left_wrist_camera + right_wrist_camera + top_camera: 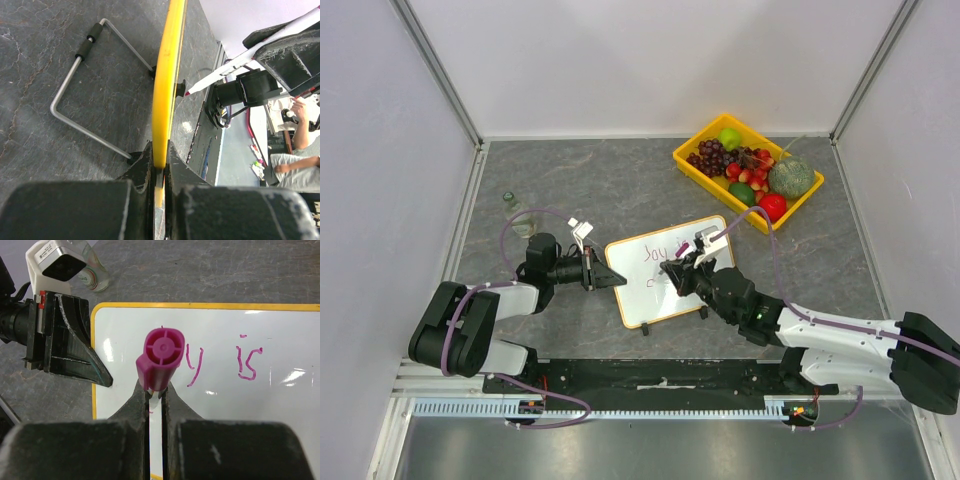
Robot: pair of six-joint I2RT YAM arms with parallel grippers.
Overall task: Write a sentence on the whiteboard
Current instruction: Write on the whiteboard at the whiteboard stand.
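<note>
The whiteboard (638, 305) stands tilted on its wire stand (85, 100) in the middle of the table, a glossy white face inside a thin yellow frame (165, 85). My left gripper (610, 278) (159, 150) is shut on its left edge. My right gripper (678, 268) (156, 390) is shut on a white marker with a pink end (162, 356), held over the board's left half. The marker's tip (187, 93) is close to the board face. Of the sentence, "Joy" (658, 250) and "is" (247, 363) show in pink; a small mark lies below them.
A yellow tray (800, 205) of fruit sits at the back right. A small glass bottle (518, 213) stands left of the board, behind my left arm. Grey walls close in the table on three sides.
</note>
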